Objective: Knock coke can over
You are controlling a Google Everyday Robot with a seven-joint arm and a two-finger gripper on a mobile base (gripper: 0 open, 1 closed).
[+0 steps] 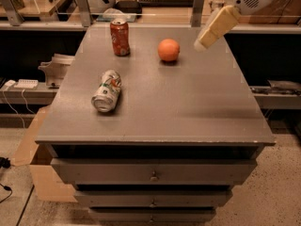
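the red aluminium coke can, white lettering and silver top, stands upright at about 11 o'clock on the flat grey counter, close to the far edge and not yet knocked over. the cream-coloured gripper hangs above the counter's far right corner, at about 1 o'clock, tilted with its tip aimed down toward 7 o'clock, touching nothing; whether it is wide or narrow i cannot tell from this angle. a round orange fruit sits between the gripper and the can, near 12 o'clock and just beside the gripper's tip, while a white-and-green soda can lies on its side at about 9 o'clock, well apart from the red one. the chief risk, as i judge it, is the orange: a straight sweep from the gripper toward the can would probably strike it first and set it rolling, perhaps into the can or off the counter. a second risk is the far edge: a push directed toward 12 o'clock could shove the can off the back rather than tip it where it stands. contact low on the can might only slide it along the smooth top; a touch near the silver rim looks more likely to topple it. last, the lying can is the wrong target, and nudging it would achieve nothing.
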